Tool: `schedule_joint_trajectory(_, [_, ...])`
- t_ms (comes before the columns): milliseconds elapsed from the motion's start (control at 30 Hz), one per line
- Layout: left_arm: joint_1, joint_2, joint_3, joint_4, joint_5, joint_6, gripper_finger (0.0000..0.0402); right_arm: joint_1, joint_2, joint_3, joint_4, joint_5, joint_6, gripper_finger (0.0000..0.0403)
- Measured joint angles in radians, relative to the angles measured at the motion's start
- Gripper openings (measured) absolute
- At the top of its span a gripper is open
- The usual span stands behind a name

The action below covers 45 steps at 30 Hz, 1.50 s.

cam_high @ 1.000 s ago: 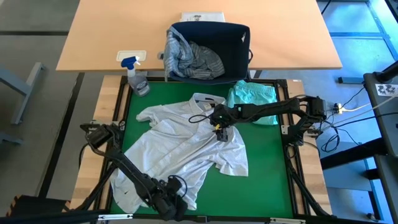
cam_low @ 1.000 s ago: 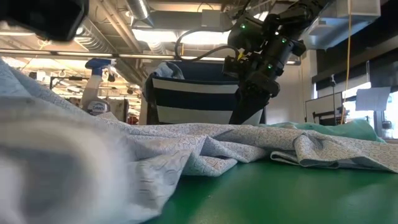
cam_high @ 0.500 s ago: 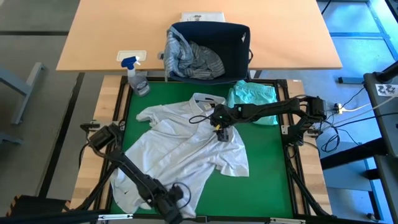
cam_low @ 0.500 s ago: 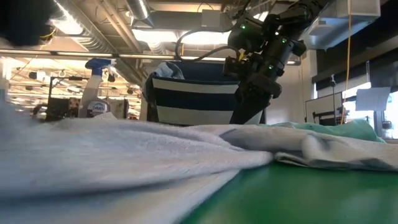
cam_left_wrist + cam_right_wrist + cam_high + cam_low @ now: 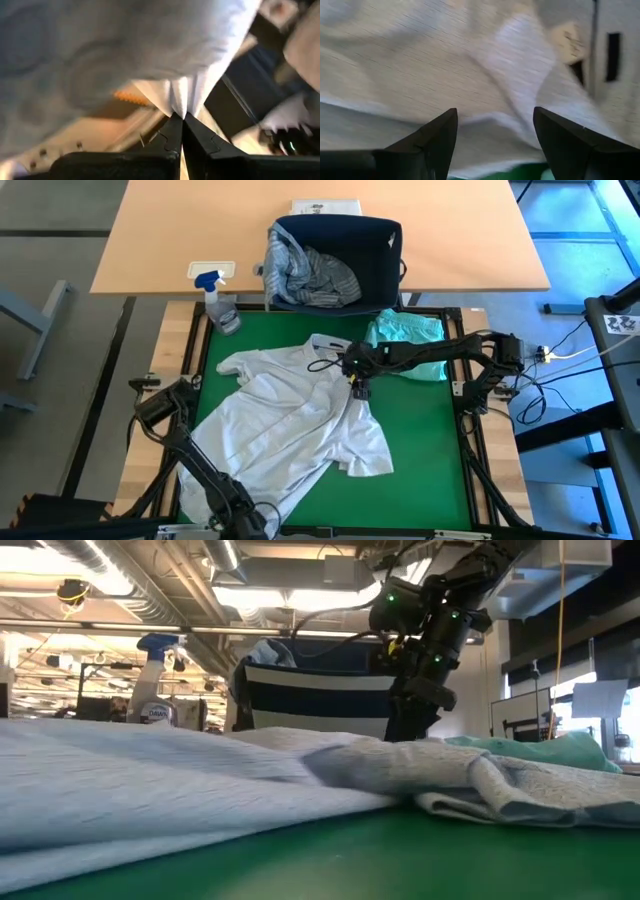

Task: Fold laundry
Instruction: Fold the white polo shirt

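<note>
The laundry in hand is a white short-sleeved shirt (image 5: 290, 415), spread over the green mat (image 5: 430, 450) with its collar (image 5: 332, 343) toward the far side. My left gripper (image 5: 250, 526) is at the mat's near edge, shut on the shirt's near hem. My right gripper (image 5: 358, 386) stands open over the shirt's right half, its fingers pointing down; the low view shows it low over the cloth (image 5: 412, 728). A mint garment (image 5: 405, 340) lies at the far right of the mat. A grey-blue striped shirt (image 5: 312, 275) sits in the navy basket (image 5: 385, 250). My left gripper pinches a thin bit of the shirt's near hem (image 5: 181, 102) between its two shut fingers. The cloth fans out wide from the fingertips (image 5: 172, 131). My right gripper: whether its open fingers (image 5: 437, 137) touch the shirt below them, I cannot tell.
A spray bottle (image 5: 220, 308) stands at the mat's far left corner. The basket stands on the wooden table (image 5: 170, 240) just beyond the mat. Bare green mat lies to the right of the shirt and along the near right.
My left gripper has shut on the shirt's near hem and drawn back toward the near edge. The shirt's near part, bunched high before the low camera, now lies lower and flatter. The shirt's near right corner has slid toward the near edge.
</note>
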Motion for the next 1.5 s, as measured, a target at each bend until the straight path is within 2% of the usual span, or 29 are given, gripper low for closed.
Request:
schedule_joint_trajectory(100, [-0.001,-0.045,0.001,0.055,0.059,-0.050,0.0011,-0.012,0.000,0.000,-0.017,-0.004,0.001,0.0262])
schedule_joint_trajectory(167, [-0.001,-0.093,0.001,0.045,0.042,-0.080,0.0015,-0.013,0.000,0.000,-0.024,-0.009,0.001,0.0262])
schedule_joint_trajectory(267, [0.001,-0.174,0.003,-0.026,-0.065,-0.100,0.0019,-0.010,-0.002,0.000,-0.024,-0.036,-0.002,0.0262])
schedule_joint_trajectory(433, [-0.001,-0.292,0.003,-0.152,-0.346,-0.095,0.0017,-0.009,-0.016,0.003,-0.014,-0.187,-0.022,0.0262])
schedule_joint_trajectory(500, [-0.001,-0.317,0.003,-0.201,-0.407,-0.070,0.0015,-0.009,-0.018,0.004,0.007,-0.237,-0.023,0.0262])
schedule_joint_trajectory(633, [-0.001,-0.344,0.003,-0.297,-0.440,-0.030,0.0014,-0.008,-0.018,0.005,0.033,-0.281,-0.023,0.0262])
schedule_joint_trajectory(833, [-0.033,-0.344,0.001,-0.615,-0.479,0.037,0.0013,-0.009,0.014,0.005,0.110,-0.279,0.033,0.0262])
schedule_joint_trajectory(900, [-0.060,-0.344,-0.012,-0.628,-0.407,0.033,0.0013,-0.009,0.032,0.005,0.117,-0.272,0.039,0.0262])
schedule_joint_trajectory(1000, [-0.093,-0.344,-0.021,-0.625,-0.141,0.130,0.0013,-0.009,0.060,0.005,0.115,-0.265,0.062,0.0262])
schedule_joint_trajectory(1067, [-0.109,-0.348,-0.021,-0.690,-0.073,0.201,0.0013,-0.009,0.076,0.005,0.119,-0.265,0.077,0.0262])
schedule_joint_trajectory(1100, [-0.115,-0.355,-0.023,-0.744,-0.090,0.216,0.0013,-0.009,0.085,0.005,0.124,-0.265,0.085,0.0262])
schedule_joint_trajectory(1167, [-0.121,-0.378,-0.024,-0.821,-0.187,0.220,0.0013,-0.009,0.104,0.005,0.127,-0.265,0.108,0.0262])
schedule_joint_trajectory(1300, [-0.136,-0.404,-0.024,-0.834,-0.530,0.325,0.0013,-0.009,0.124,0.006,0.117,-0.265,0.134,0.0262])
schedule_joint_trajectory(1367, [-0.146,-0.408,-0.023,-0.797,-0.649,0.377,0.0013,0.000,0.126,0.007,0.104,-0.264,0.144,0.0262])
schedule_joint_trajectory(1500, [-0.151,-0.409,-0.023,-0.803,-0.627,0.435,0.0019,0.024,0.122,0.010,0.044,-0.245,0.158,0.0262])
